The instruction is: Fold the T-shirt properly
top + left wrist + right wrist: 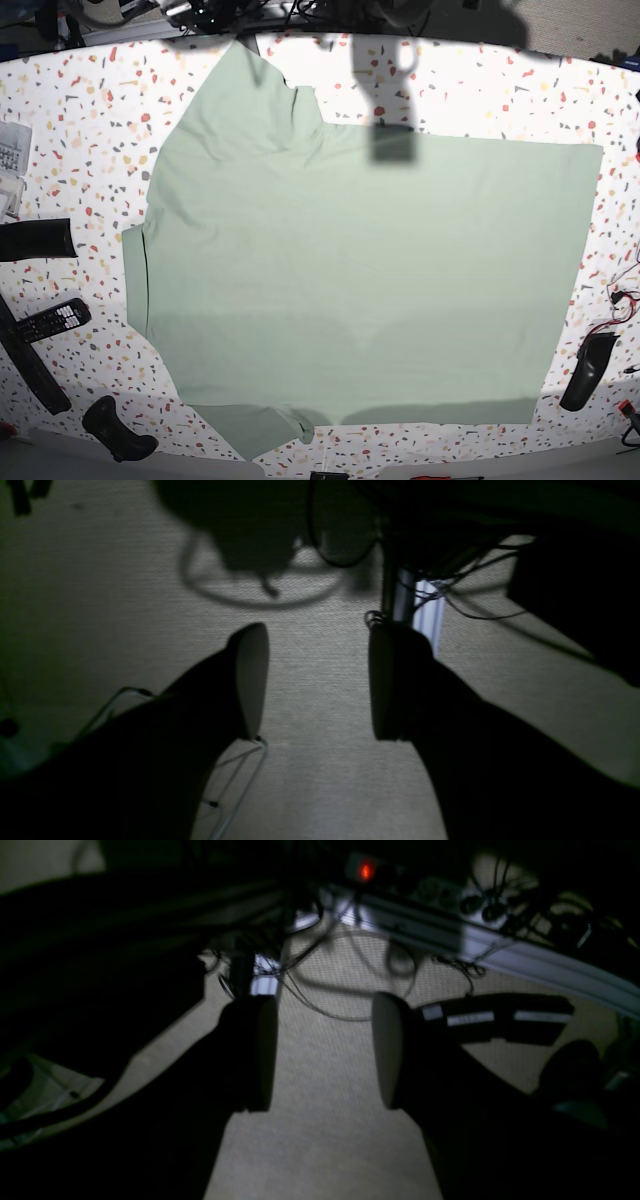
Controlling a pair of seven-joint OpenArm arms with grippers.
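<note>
Clutter rings the speckled desk [80, 110]: a remote control [50, 320] and a dark cylinder [35, 240] lie at the left edge, a black game controller [118, 430] sits at the near left corner, and a black oblong object [588, 370] lies near the right edge beside some loose wires [620, 300]. None of these touches the T-shirt [360, 270], which lies spread flat across the middle of the desk, covering most of it, one sleeve reaching to the far left and another to the near left.

Neither arm shows in the base view. Each wrist camera looks down at beige carpet, not at the desk. Left hand [315, 680] is spread, its two dark fingers [250, 680] well apart with only carpet [320, 780] between them, holding and touching nothing. Right hand [325, 1050] is likewise spread and empty, above carpet, with tangled cables [320, 990] and a power strip [400, 905] with a glowing red switch farther off.
</note>
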